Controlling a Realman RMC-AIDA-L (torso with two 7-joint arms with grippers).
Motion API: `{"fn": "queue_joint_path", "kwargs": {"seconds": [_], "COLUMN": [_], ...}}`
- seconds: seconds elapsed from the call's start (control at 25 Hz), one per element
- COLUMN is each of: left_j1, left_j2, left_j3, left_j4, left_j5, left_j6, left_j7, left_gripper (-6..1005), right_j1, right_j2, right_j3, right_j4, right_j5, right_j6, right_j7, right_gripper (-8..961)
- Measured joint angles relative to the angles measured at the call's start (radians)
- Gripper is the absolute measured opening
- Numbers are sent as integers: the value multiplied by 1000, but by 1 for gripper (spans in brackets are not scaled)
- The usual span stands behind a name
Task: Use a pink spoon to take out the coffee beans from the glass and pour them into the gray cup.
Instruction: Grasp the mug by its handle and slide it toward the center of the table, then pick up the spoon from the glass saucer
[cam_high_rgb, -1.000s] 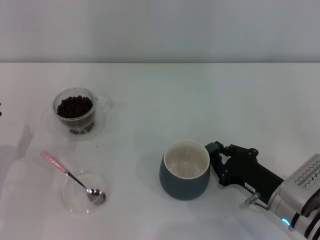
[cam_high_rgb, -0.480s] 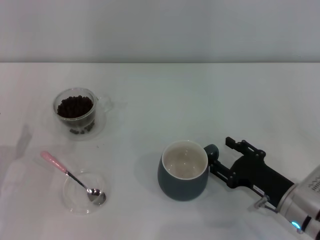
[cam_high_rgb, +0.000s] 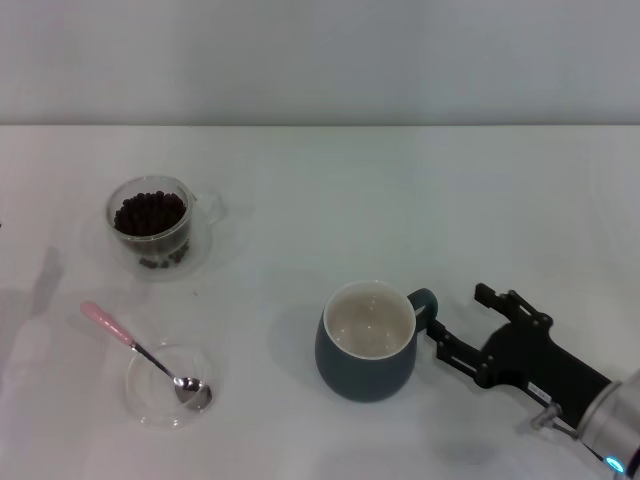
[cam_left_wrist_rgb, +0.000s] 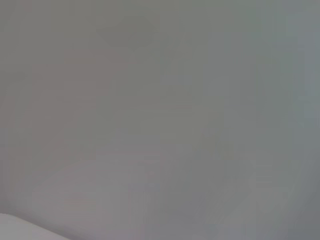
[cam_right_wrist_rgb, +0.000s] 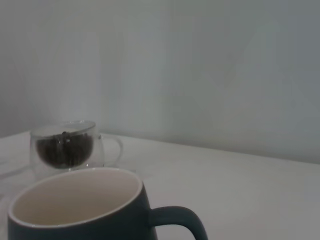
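The right gripper (cam_high_rgb: 462, 322) sits spread beside the gray cup (cam_high_rgb: 368, 341) handle near the table's front edge. A careless swing could knock the cup over. The pink spoon (cam_high_rgb: 140, 346) lies untouched.

A bare test bench rather than a home: plain white table (cam_high_rgb: 400, 190) against a blank grey wall (cam_high_rgb: 320, 60).

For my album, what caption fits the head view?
Open right end effector beside the gray cup; pink spoon waits, coffee beans untouched.

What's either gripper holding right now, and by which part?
Nothing. The right gripper is open beside the gray cup's handle, not touching it. The left gripper is out of view; the pink spoon lies ungrasped.
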Motion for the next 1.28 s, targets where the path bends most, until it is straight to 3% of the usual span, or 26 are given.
{"fn": "queue_joint_path", "kwargs": {"seconds": [0.52, 0.68, 0.88, 1.08, 1.28], "left_j1": [-4, -2, 10, 34, 73], "left_j2": [-4, -4, -2, 3, 9], "left_j3": [-1, -2, -1, 1, 9], "left_j4": [-3, -10, -10, -4, 13], "left_j5": [-11, -28, -29, -27, 36], "left_j6": [2, 2, 15, 88, 94], "left_j7": [-6, -66, -157, -378, -551], "left_gripper": [892, 892, 893, 893, 895], "right_j1": [-68, -71, -58, -49, -17], "right_j2": [-1, -1, 1, 4, 0], "right_j3": [3, 124, 362, 595, 640], "right_j4": [-176, -230, -255, -217, -221], "right_j5": [-11, 0, 3, 15, 16], "right_j6": [165, 193, 192, 191, 181], "right_j7": [150, 139, 133, 47, 6], "right_gripper": [877, 877, 877, 876, 876]}}
